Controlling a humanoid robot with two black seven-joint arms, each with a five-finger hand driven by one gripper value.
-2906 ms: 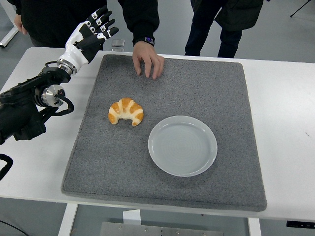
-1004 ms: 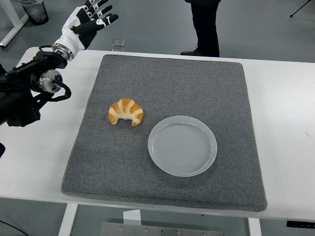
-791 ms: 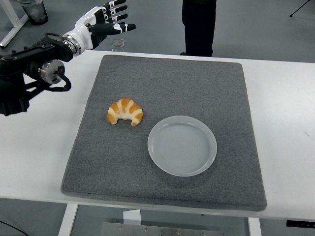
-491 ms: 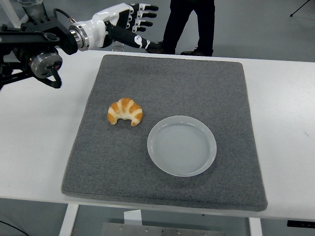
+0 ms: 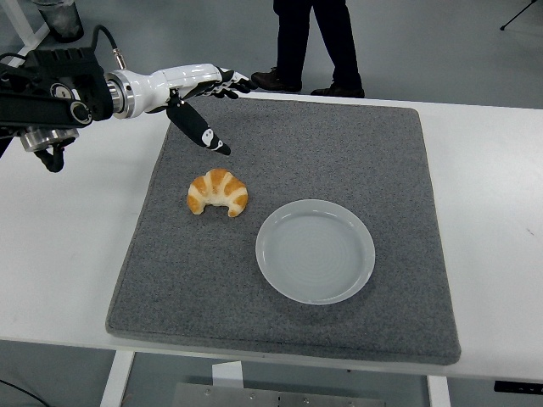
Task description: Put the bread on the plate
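Note:
A golden croissant [image 5: 217, 192] lies on the grey mat [image 5: 288, 220], left of centre. An empty pale plate [image 5: 315, 251] sits on the mat to its right, a small gap between them. My left hand [image 5: 209, 102] reaches in from the upper left over the mat's far left corner, above and behind the croissant, apart from it. Its fingers are spread and hold nothing; the thumb [image 5: 200, 129] points down toward the croissant. The right arm is out of view.
The mat covers most of the white table [image 5: 492, 212]. A person's legs [image 5: 314, 42] stand beyond the table's far edge. A dark bin [image 5: 59, 17] stands on the floor at the top left.
My left arm has swung right and lowered from beside the table's far left to over the mat's corner. The person behind has stepped away. The croissant and plate have not moved.

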